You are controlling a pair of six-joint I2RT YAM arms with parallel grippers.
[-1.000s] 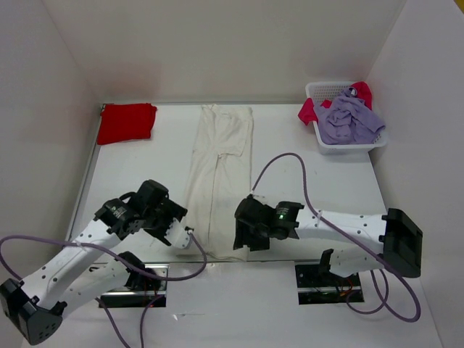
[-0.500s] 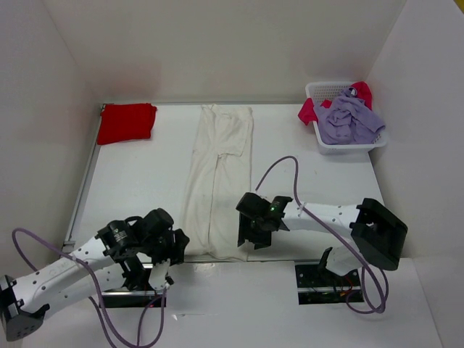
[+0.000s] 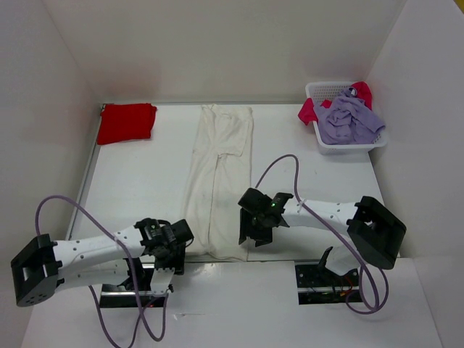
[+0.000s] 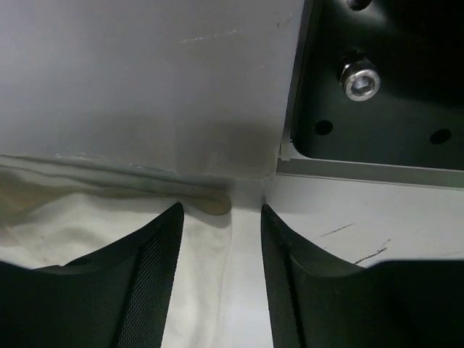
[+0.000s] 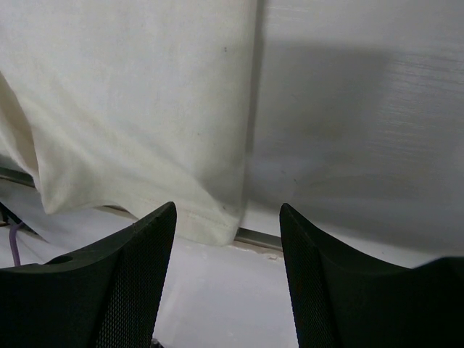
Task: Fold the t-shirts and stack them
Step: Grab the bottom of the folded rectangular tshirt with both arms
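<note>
An off-white t-shirt [image 3: 220, 177], folded into a long strip, runs from the table's back to its near edge. My left gripper [image 3: 179, 253] sits low at its near-left corner. In the left wrist view the gripper [image 4: 221, 210] is open, with the shirt's hem edge [image 4: 87, 221] lying partly between the fingers, unclamped. My right gripper [image 3: 249, 237] is at the near-right corner. In the right wrist view this gripper [image 5: 226, 210] is open astride the hem corner [image 5: 206, 221]. A red t-shirt [image 3: 126, 122] lies folded at the back left. Lavender [image 3: 349, 120] and pinkish red [image 3: 309, 110] t-shirts lie in the basket.
The white mesh basket [image 3: 351, 147] stands at the back right by the side wall. The table's metal near edge [image 5: 257, 239] runs just below the shirt's hem. A black mounting plate [image 4: 377, 87] lies close beside the left gripper. White walls enclose the table.
The left arm swung down and toward the near edge, reaching the shirt's near-left corner as its jaws narrowed. The right gripper shifted slightly toward the near-right corner.
</note>
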